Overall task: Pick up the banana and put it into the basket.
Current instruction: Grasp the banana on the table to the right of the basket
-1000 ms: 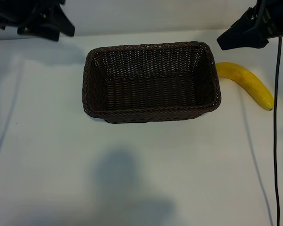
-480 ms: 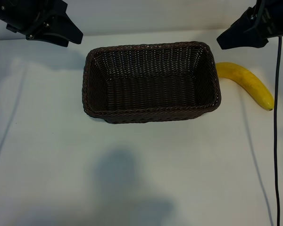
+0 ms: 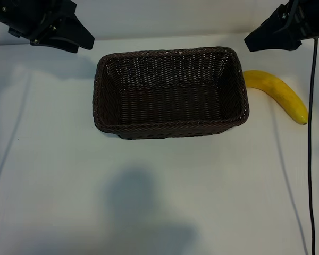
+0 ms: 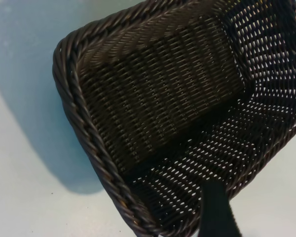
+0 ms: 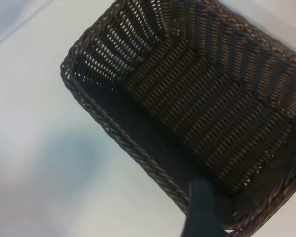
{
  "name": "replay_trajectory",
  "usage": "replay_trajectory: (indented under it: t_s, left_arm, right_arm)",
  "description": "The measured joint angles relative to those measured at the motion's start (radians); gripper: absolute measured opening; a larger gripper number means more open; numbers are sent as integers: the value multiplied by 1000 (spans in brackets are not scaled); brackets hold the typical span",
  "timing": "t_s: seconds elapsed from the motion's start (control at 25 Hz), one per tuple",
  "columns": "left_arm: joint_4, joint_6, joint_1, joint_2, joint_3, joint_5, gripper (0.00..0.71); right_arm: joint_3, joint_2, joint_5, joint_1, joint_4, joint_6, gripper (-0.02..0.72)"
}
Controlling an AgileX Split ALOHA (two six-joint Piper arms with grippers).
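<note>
The dark brown wicker basket stands empty in the middle of the white table. The yellow banana lies on the table at the basket's right end, curved, one end touching the rim. My left gripper hangs high beyond the basket's far left corner. Its wrist view shows the basket below open jaws, with one dark finger over the near wall. My right gripper hovers above the far right corner, behind the banana, open and empty. Its wrist view shows the basket and one finger, but no banana.
A black cable runs down the right side of the table, just past the banana's tip. A broad shadow falls on the bare white table in front of the basket.
The left arm has shifted a little to the right and toward the basket's corner over the last second. The right arm, the banana and the basket have stayed put.
</note>
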Motion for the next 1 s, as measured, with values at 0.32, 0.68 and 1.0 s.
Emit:
replay_trajectory:
  t_s: [0.32, 0.68, 1.0]
  left_arm:
    - [-1, -10, 0, 0, 0, 0, 454]
    - [-1, -14, 0, 0, 0, 0, 454]
    - [-1, -19, 0, 0, 0, 0, 454]
  right_arm:
    - [0, 0, -11, 0, -174, 119, 515]
    - [0, 0, -26, 0, -470, 320, 515]
    - [0, 12, -68, 0, -499, 360, 515]
